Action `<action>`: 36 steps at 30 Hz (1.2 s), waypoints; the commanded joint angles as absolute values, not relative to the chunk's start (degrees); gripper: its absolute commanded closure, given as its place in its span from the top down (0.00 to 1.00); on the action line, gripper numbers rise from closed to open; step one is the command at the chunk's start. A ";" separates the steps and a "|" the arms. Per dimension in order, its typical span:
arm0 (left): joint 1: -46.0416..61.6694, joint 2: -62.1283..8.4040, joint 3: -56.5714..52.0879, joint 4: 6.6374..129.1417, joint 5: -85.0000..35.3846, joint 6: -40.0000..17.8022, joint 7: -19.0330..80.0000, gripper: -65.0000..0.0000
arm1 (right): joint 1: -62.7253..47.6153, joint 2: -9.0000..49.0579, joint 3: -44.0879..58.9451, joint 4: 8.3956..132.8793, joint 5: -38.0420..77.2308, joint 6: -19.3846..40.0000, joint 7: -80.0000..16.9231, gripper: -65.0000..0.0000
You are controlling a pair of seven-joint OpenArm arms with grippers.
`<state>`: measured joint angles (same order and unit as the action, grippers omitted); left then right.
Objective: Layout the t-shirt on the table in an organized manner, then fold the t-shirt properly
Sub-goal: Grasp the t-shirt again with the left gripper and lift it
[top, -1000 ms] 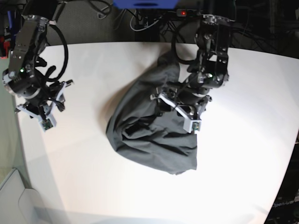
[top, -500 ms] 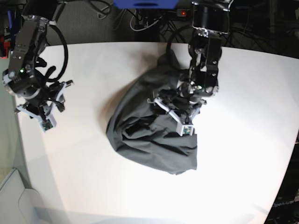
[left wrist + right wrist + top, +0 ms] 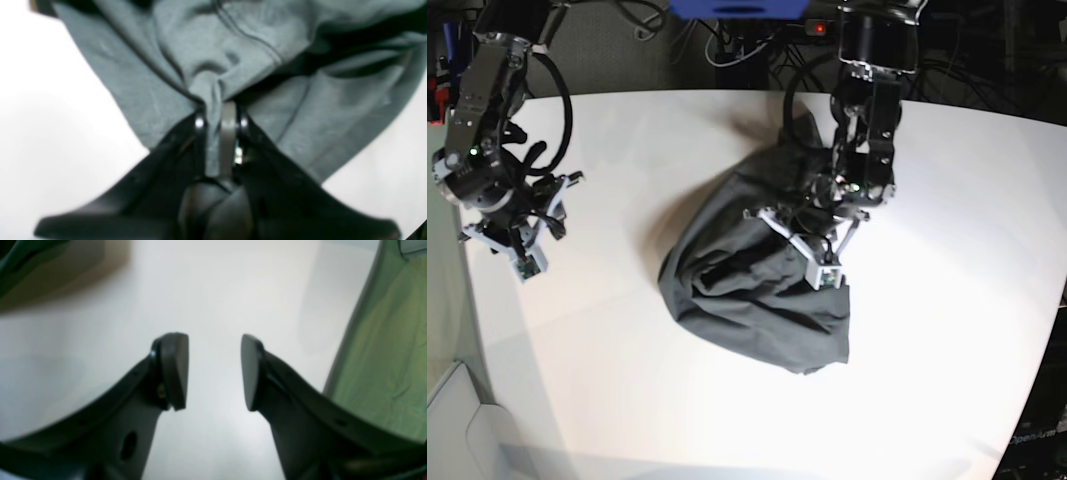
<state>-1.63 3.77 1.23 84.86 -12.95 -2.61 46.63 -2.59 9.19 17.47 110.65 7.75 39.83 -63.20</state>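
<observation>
Two arms show in our base view: the t-shirt (image 3: pixel 757 290) lies bunched mid-tabletop (image 3: pixel 627 370), the left gripper (image 3: pixel 812 225) over it, the right gripper (image 3: pixel 517 235) well apart. Our left wrist view has jaws pinching a grey fold. Our right wrist view shows jaws spread above bare tabletop.

The left gripper (image 3: pixel 220 116) is clamped on a pinch of cloth, while the right gripper (image 3: pixel 215 371) hangs with jaws parted.
</observation>
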 commanded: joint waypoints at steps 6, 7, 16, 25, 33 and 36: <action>-2.95 3.82 1.19 98.42 -13.41 -2.95 45.76 0.01 | -1.98 9.63 17.63 111.43 8.04 40.00 -62.11 0.42; -3.03 3.74 1.19 100.00 -13.41 -2.95 45.85 0.01 | -2.07 9.63 17.63 111.43 8.04 40.00 -62.11 0.42; -2.95 3.74 1.19 103.34 -13.41 -2.95 45.93 0.01 | -4.26 6.37 14.11 111.43 8.04 40.00 -62.20 0.41; -0.75 3.65 1.19 103.34 -13.41 -2.95 46.02 0.14 | -5.41 5.67 8.66 111.43 8.04 40.00 -62.11 0.41; 0.22 3.65 1.19 103.25 -12.88 -2.95 45.67 0.39 | -5.41 6.02 9.01 111.43 8.04 40.00 -62.11 0.41; 0.22 3.65 1.10 103.25 -12.88 -2.95 45.67 0.38 | -5.49 6.02 9.01 111.43 8.04 40.00 -62.11 0.41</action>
<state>1.06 3.36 1.15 102.32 -12.62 -2.79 46.85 -6.07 5.69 8.84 110.56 7.75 39.83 -63.00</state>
